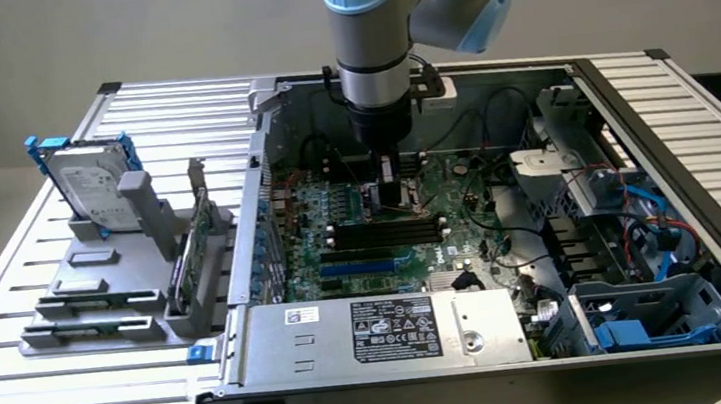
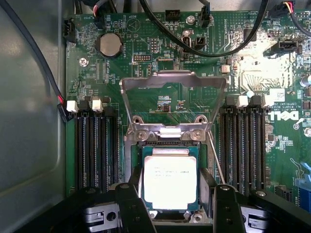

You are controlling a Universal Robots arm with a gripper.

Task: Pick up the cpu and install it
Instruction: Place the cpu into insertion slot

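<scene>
Pincer (image 2: 178, 193) stands apart, straddling the cpu (image 2: 170, 180) lying in the socket (image 2: 169, 133)

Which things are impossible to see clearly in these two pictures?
- Wrist view: print on the cpu is too small to read.
- Wrist view: the gripper hides part of the board.
- Exterior view: the arm hides the socket.
- Exterior view: the label text is too small.
</scene>
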